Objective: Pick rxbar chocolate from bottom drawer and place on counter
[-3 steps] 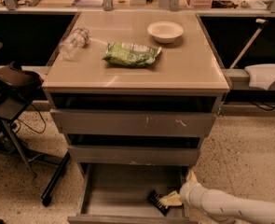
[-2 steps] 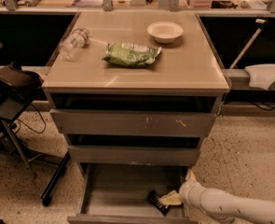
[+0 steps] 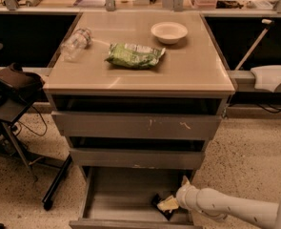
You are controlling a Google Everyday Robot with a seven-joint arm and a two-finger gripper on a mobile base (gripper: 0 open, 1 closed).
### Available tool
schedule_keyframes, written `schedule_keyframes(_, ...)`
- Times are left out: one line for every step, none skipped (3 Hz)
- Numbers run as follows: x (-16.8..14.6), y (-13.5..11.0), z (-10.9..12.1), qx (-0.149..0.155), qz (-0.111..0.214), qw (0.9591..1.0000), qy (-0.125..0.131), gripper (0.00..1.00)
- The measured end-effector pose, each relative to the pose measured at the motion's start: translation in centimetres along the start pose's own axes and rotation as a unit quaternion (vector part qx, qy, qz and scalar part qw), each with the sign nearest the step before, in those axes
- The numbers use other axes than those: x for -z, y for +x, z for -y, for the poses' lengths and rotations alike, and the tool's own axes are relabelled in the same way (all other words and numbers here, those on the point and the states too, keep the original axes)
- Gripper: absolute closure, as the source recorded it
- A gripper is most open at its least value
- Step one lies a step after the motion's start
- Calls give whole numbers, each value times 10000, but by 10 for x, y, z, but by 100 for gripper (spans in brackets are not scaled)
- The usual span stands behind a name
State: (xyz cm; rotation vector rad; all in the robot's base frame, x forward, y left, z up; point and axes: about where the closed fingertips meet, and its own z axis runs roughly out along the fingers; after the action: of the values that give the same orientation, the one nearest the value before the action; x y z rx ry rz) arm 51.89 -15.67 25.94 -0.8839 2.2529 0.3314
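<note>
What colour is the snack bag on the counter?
Green bag, camera view; the hand is in the bottom drawer.

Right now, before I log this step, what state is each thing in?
bottom drawer: pulled wide open.
top drawer: pushed in, or nearly.
middle drawer: the same.
gripper: down in the bottom drawer, at the bar.
rxbar chocolate: lying in the bottom drawer, partly under the gripper.
bottle: on its side on the counter.
green snack bag: lying flat on the counter.
bowl: upright, looks empty.
</note>
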Motion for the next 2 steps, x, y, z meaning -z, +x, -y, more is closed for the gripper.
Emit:
schedule_keyframes(-31, 21, 0, 9, -203, 9997, -150, 0)
schedule_keyframes(-31, 21, 0, 9, -204, 9997, -151, 0)
